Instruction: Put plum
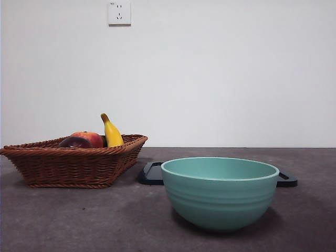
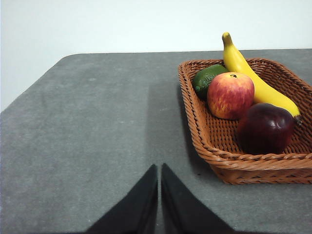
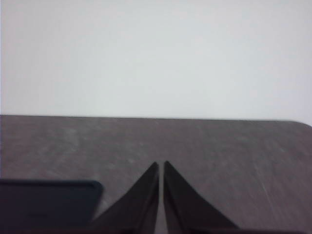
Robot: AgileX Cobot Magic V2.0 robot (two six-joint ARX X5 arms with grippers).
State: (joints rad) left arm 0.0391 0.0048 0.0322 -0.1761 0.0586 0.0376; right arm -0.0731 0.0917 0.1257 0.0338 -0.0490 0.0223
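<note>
While no brand, label or readable writing is being shown on any thing, only a white wall socket [image 1: 119, 13] is being seen high on the wall. At the left of the front view, a brown wicker basket [image 1: 68, 164] is being kept on the dark grey table [image 1: 79, 220]. Four fruits are being held in it: a green fruit [image 2: 207, 79], a red-orange peach [image 2: 230, 95], a yellow banana [image 2: 253, 83] and the plum [image 2: 265, 127]. The plum is being seen as dark maroon and glossy, lying on the basket floor near the basket's front rim, just beside the peach and close to the banana's lower end. Being round, it is not showing a clear long axis, and its stem end cannot be told. The banana is being leaned with its tip upward. To the right, a light green bowl [image 1: 220, 191] is being kept on the table, and its inner bottom cannot be seen. Behind it, a flat black tray [image 1: 152, 173] is being partly hidden.

The left gripper [image 2: 159, 168] is being held over bare table beside the basket, its jaws pressed together on nothing. The right gripper [image 3: 161, 165] is being held near the tray's edge, its jaws likewise together.
</note>
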